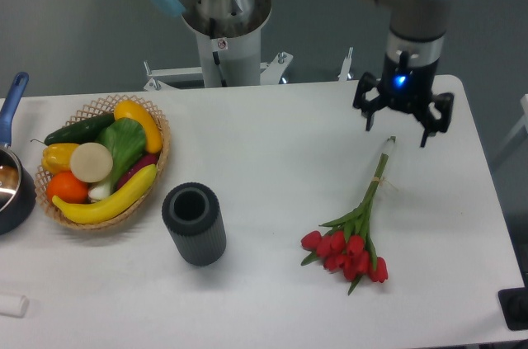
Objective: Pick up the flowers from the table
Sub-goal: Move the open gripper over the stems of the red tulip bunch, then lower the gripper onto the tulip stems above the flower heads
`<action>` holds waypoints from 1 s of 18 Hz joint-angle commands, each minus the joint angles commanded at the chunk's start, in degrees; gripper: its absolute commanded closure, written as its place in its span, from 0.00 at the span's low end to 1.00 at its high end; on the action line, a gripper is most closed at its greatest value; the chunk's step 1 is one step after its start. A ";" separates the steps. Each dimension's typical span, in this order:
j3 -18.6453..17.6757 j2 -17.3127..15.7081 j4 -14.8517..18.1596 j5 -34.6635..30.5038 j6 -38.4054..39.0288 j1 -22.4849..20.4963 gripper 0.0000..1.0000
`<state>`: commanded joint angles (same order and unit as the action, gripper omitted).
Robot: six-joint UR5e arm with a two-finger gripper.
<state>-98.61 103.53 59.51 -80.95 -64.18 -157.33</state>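
Nearest the camera, at about five o'clock on the white table (272,151), lies one bunch of red tulips, the flowers (356,229), with the blooms toward the viewer and the thin green stems running away toward one o'clock, tied near their far end. At seven o'clock stands one dark ribbed cylindrical cup (194,223), upright and well apart from the flowers. At nine o'clock sits one wicker basket (157,169) holding a banana, an orange, a cucumber, yellow peppers and other produce; just beside it at the left edge is one dark pan with a blue handle (11,172). Farthest, at about one o'clock, the one gripper (403,126) hangs just beyond the stem tips, fingers spread wide and holding nothing. To do this step well, the gripper probably should centre over the stems near the tie, line its fingers across them, descend until close to the table, then close gently so the thin stems are gathered, not crushed.
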 joint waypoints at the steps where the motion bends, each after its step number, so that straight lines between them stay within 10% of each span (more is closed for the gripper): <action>1: -0.09 1.05 -1.31 -0.09 0.97 0.62 0.00; 18: 0.62 13.89 -8.52 -0.18 1.95 1.68 0.00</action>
<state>-98.00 117.42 50.99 -81.12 -62.23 -155.65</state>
